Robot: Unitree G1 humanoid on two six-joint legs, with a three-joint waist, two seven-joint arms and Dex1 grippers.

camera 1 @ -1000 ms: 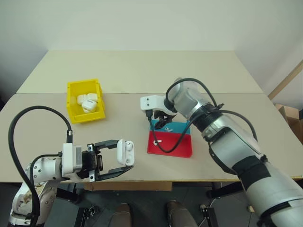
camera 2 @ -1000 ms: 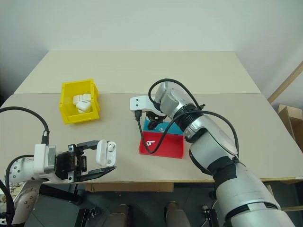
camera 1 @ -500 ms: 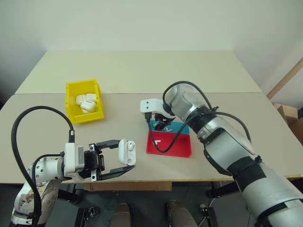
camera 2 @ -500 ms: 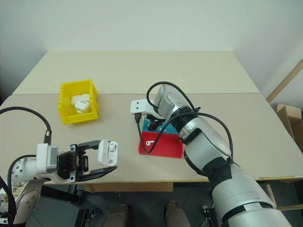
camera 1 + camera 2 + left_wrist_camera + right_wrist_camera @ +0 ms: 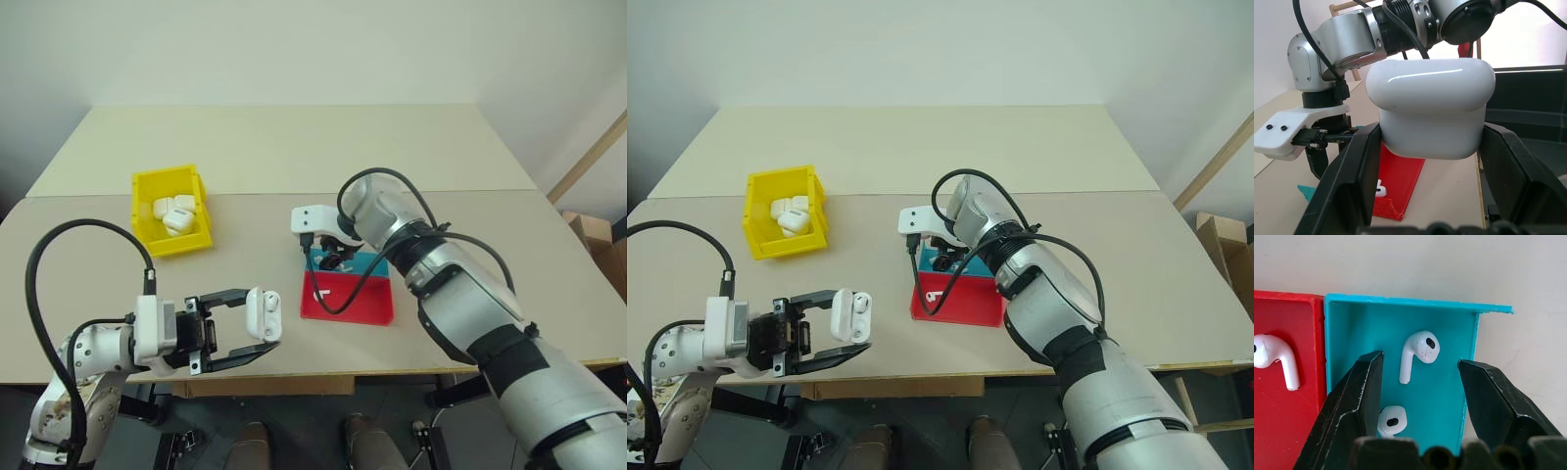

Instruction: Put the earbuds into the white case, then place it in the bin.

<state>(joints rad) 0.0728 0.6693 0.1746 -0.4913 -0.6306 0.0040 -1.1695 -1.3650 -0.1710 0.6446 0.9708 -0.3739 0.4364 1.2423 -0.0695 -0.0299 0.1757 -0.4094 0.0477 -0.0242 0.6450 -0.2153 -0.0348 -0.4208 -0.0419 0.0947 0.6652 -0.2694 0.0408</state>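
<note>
The white case (image 5: 262,311), its lid flipped up, is held off the table near the front left, and my left gripper (image 5: 263,319) is shut on it; up close its body (image 5: 1430,107) sits between the two fingers (image 5: 1359,176). My right gripper (image 5: 1420,361) stands open, pointing down over the blue compartment of the tray (image 5: 377,264). One earbud (image 5: 1418,351) lies between its open fingers, untouched. A second earbud (image 5: 1391,421) lies nearer the wrist in the same compartment. A third earbud (image 5: 1276,357) rests on the red part. The yellow bin (image 5: 147,184) stands at the back left.
The bin holds several other white cases (image 5: 174,213). The red part of the tray (image 5: 358,304) lies mid-table, in front of the blue part. A black cable (image 5: 338,294) loops from my right wrist over the tray. The table's front edge runs just below my left gripper.
My right forearm has shifted slightly while its gripper stays over the blue compartment. The left gripper and the case have kept still.
</note>
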